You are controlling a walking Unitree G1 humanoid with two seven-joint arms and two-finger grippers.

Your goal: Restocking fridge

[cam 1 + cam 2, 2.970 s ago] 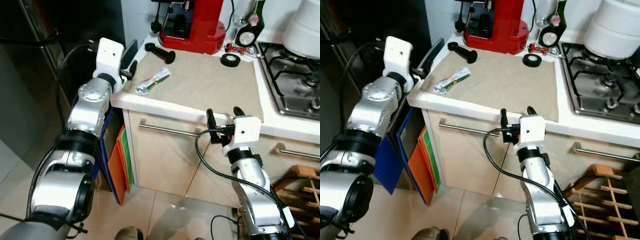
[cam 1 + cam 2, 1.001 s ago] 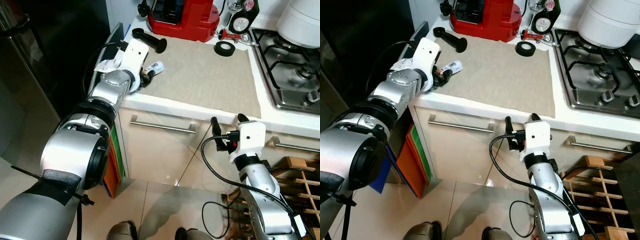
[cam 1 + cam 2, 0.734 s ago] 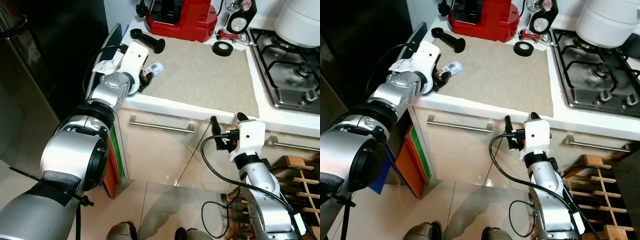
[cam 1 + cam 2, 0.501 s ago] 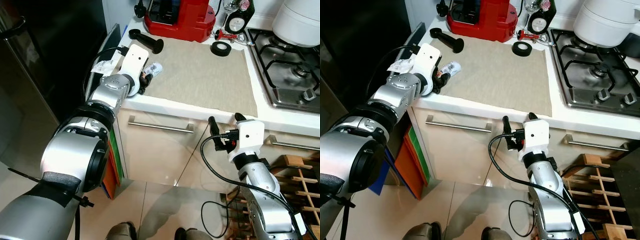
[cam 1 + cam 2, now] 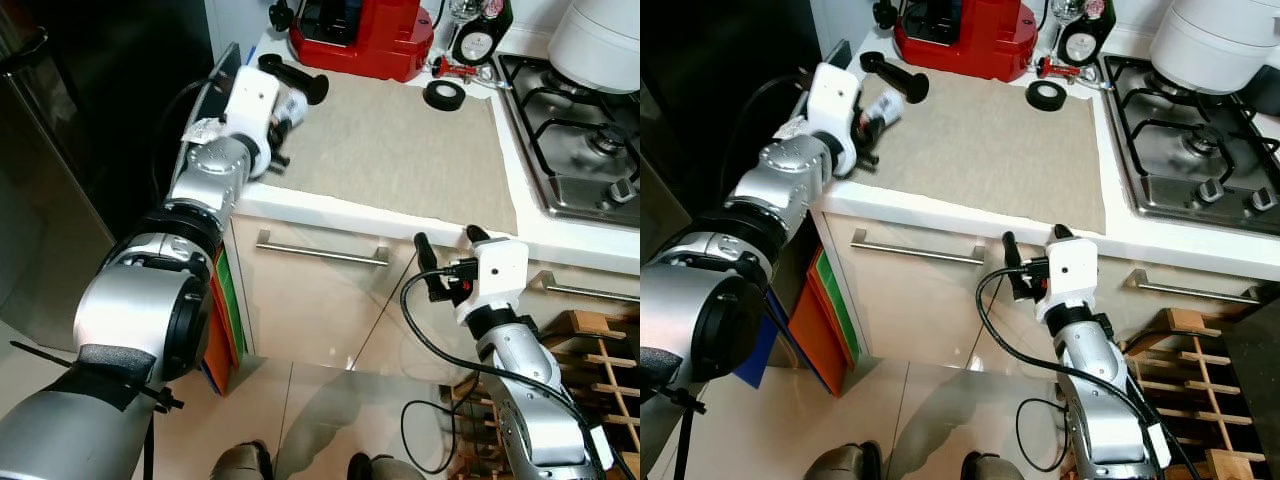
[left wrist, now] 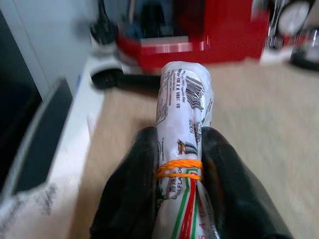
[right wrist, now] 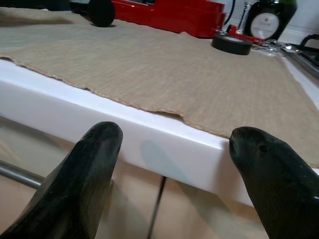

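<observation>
1. Pickup looks done: half a second back the left gripper [image 6: 180, 149] was down at the front left corner of the mat with the packet lying on it, and now the packet [image 6: 182, 112] is up off the cloth, clamped between the black fingers [image 6: 133, 164] and carried a bit toward the back of the counter [image 5: 330, 208].
2. For restocking, I'd say that means the grab step is over and the carry is next. The dark fridge [image 5: 70, 150] is right beside the counter on the robot's left, so it's probably a swing that way. No door is visibly open from here though.
3. The packet itself is a slim, soft tube in white plastic wrap with small black print and a barcode-ish patch, an orange twine band around it, and red and green stripes near the gripped end. It pokes out past the fingertips toward the red machine [image 5: 360, 35]. Looks squishy, so it could slide if the grip is loose.
4. Right gripper [image 7: 179, 149] is spread wide and holding nothing, sitting below the counter edge in front of the drawer handle [image 5: 320, 250], facing the beige mat [image 5: 400, 150].
</observation>
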